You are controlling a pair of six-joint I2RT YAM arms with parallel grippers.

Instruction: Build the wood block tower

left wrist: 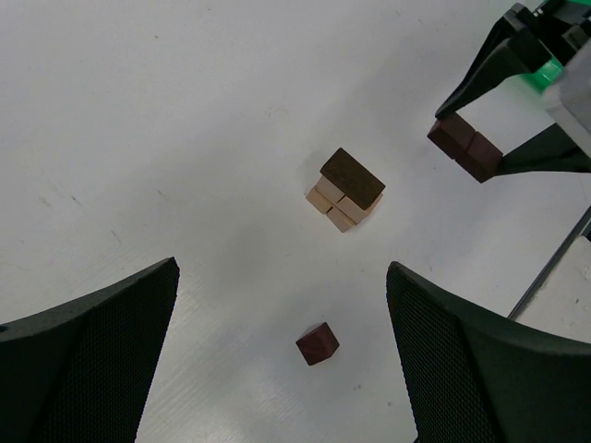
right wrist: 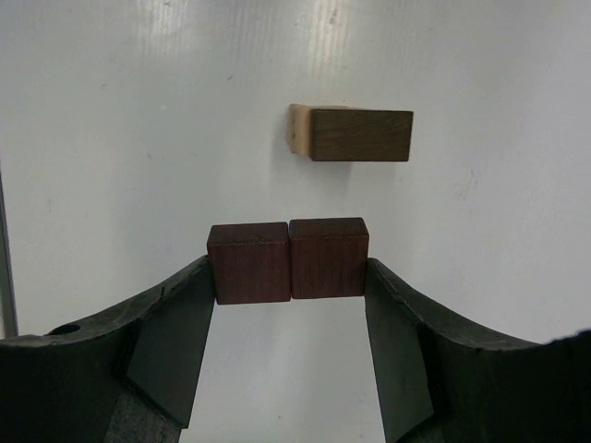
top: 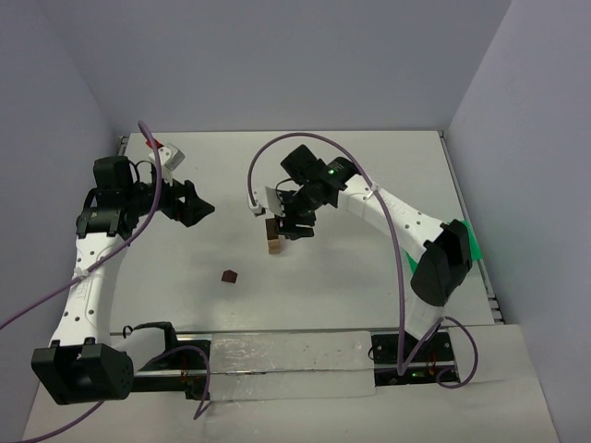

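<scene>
Tower position: the wood block tower (top: 273, 236) stands near the middle of the white counter (top: 369, 286). A dark brown brick lies flat on top, with light tan blocks beneath. Their ends show past the brick in both wrist views.

Right jaws: closed on a pair of dark brown cubes (right wrist: 288, 260), which sit side by side and touching. One of the fingers (right wrist: 166, 341) presses each outer face, and the pair sits level between them. From the right wrist camera the tower lies just beyond the pair, apart from it and slightly right of centre. From above, the right jaws sit just beside the tower on its far right side. Height of the pair over the counter: well clear of it.

Left jaws: spread wide, nothing between them. They hang well to the left of the tower, aimed toward it. The tower shows in the gap between the two fingers, far ahead.

Loose dark brown cube (top: 229, 276) rests on the counter to the near left of the tower, apart from it and from both jaws.
</scene>
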